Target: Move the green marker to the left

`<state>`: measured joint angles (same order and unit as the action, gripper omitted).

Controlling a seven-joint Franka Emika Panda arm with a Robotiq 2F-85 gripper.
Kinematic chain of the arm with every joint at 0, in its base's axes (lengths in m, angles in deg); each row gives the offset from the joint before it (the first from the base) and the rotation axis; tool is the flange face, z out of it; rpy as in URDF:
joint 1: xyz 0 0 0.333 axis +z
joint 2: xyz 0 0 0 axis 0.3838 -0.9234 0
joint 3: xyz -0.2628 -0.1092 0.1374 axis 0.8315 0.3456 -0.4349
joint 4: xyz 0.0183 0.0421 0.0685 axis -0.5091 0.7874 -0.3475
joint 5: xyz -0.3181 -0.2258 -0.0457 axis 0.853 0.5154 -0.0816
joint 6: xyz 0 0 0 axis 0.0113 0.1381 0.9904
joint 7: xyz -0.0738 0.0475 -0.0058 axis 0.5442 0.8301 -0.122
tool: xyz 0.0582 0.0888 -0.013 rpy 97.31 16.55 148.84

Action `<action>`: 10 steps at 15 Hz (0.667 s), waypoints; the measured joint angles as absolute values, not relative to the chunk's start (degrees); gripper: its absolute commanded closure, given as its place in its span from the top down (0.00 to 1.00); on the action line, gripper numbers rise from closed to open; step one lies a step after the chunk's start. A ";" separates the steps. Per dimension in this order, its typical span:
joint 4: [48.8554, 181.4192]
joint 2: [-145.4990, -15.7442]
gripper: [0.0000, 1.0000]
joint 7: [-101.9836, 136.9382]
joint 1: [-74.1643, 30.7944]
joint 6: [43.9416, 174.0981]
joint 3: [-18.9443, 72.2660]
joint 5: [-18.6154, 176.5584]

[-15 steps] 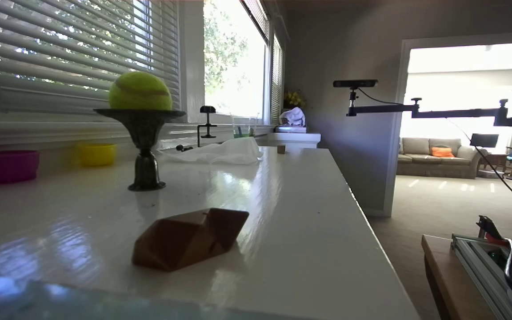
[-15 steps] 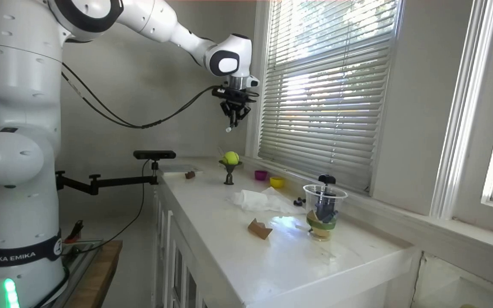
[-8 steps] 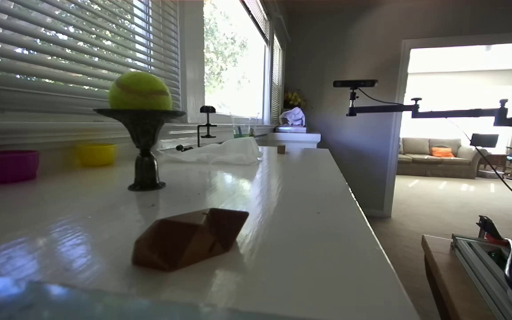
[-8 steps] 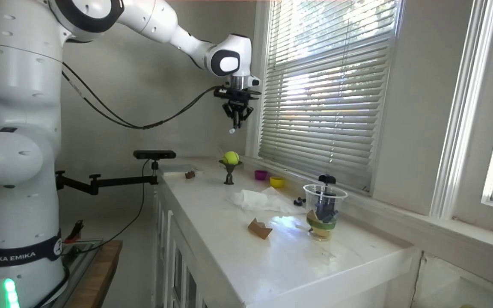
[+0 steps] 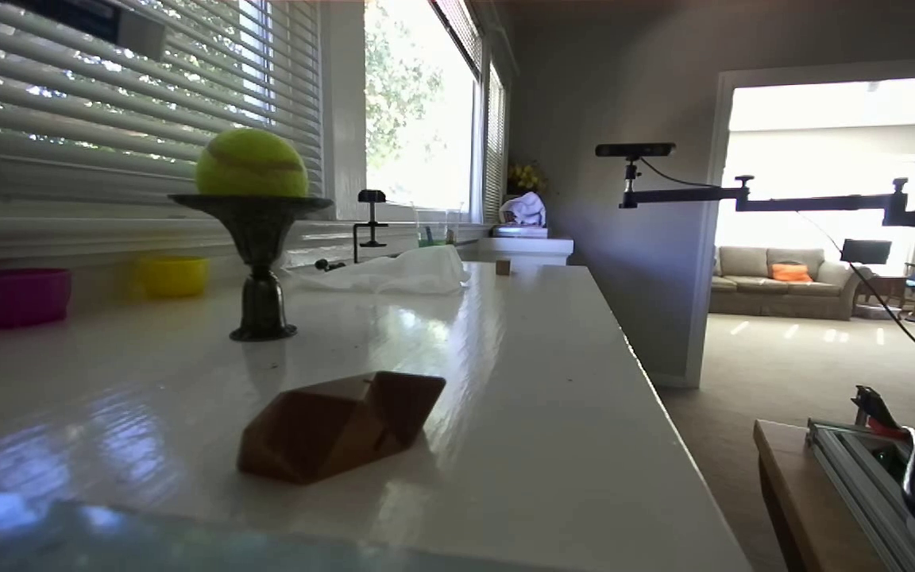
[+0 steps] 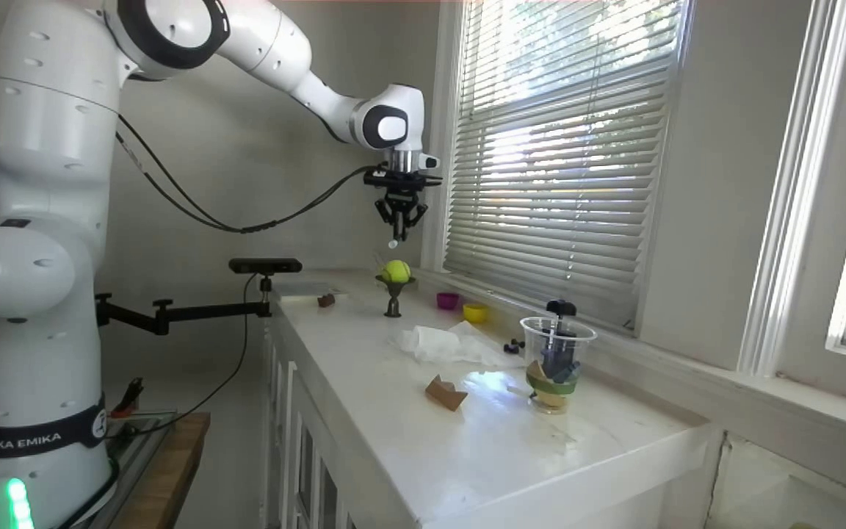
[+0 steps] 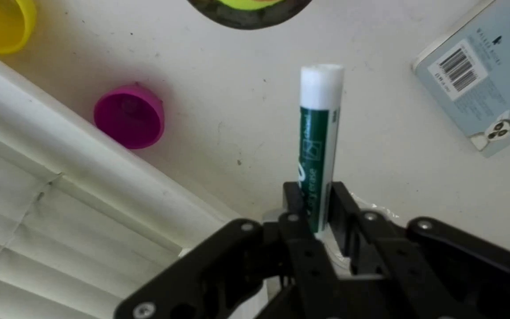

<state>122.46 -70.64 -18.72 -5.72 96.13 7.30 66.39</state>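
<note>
My gripper [image 7: 314,195] is shut on the green marker [image 7: 314,155], seen in the wrist view. The marker has a green label and a white end that points away from the fingers. In an exterior view my gripper [image 6: 399,234] hangs above and behind the tennis ball, well above the counter. The marker's white end [image 6: 393,244] pokes out below the fingertips there. The marker [image 5: 141,36] also shows at the top left of an exterior view as a dark rod with a pale end. Its lower part is hidden between the fingers.
A tennis ball [image 6: 396,271] sits on a metal stand [image 6: 393,303]. Purple [image 7: 129,117] and yellow [image 7: 0,24] cups stand by the window. A book [image 7: 458,84] lies right. A clear rim [image 7: 376,210] shows behind my fingers. A clear cup [image 6: 559,367] and brown piece [image 6: 445,393] stand nearer.
My gripper shifted slightly toward the window, then came back and lowered with the marker held. The marker's end has come into view at the top left of an exterior view.
</note>
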 measured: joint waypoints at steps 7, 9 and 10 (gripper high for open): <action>122.46 -74.34 0.05 -18.57 -4.17 94.62 4.36 70.00; 122.23 -75.63 0.20 -18.57 -3.99 94.62 3.87 70.33; 122.00 -76.23 0.20 -18.66 -4.00 94.62 3.57 69.75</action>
<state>122.00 -76.23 -18.66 -4.00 94.62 3.57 69.75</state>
